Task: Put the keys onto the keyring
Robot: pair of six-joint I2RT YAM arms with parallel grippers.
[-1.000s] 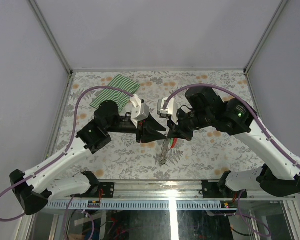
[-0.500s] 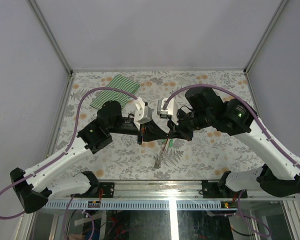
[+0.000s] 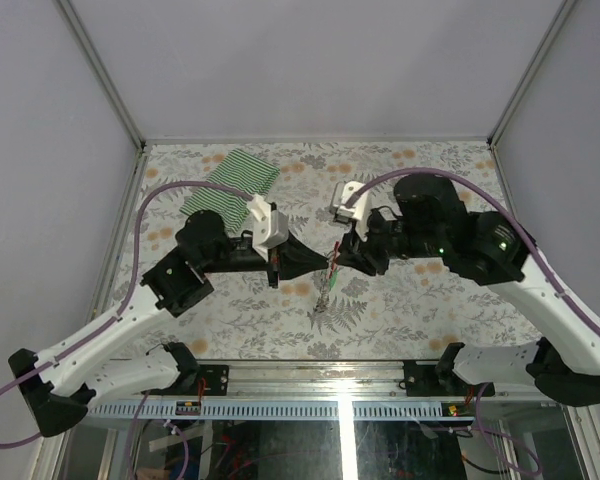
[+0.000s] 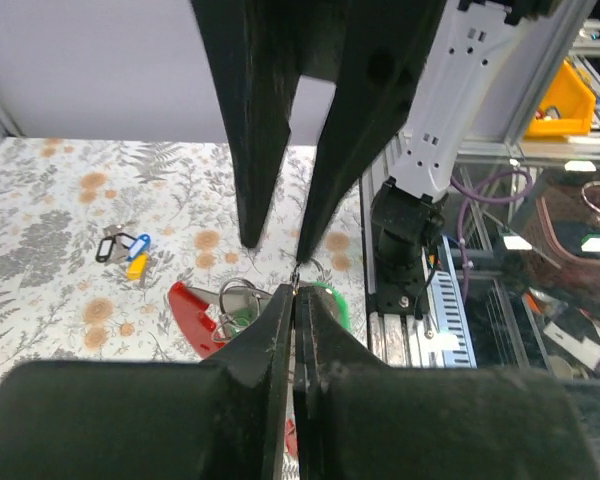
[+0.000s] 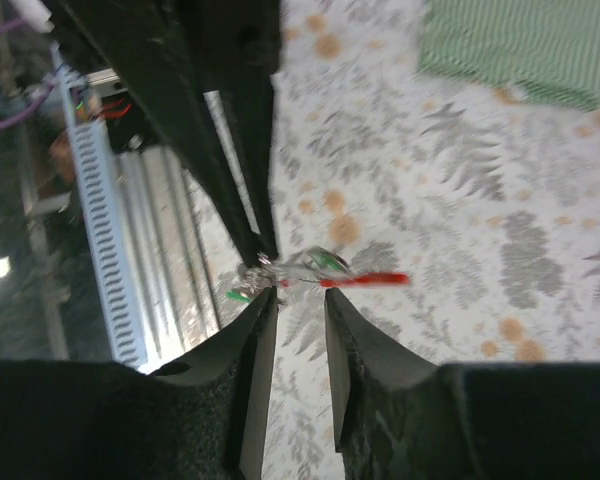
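My left gripper is shut on a thin silvery link of the keyring, pinched right at the fingertips. The rest hangs as a small bunch above the table: a red piece, silvery rings and green-tagged keys. In the right wrist view the same bunch is blurred, with the red piece and a green tag showing. My right gripper stands open just short of the bunch, nothing between its fingers, facing the left gripper tip to tip.
A green-and-white striped cloth lies at the back left of the flowered table. A small black clip with blue and yellow tags lies on the table. The metal rail and arm bases run along the near edge.
The left gripper has shut on the keyring. The right gripper, shut before, has opened and risen a little. The bunch now hangs from the left gripper.
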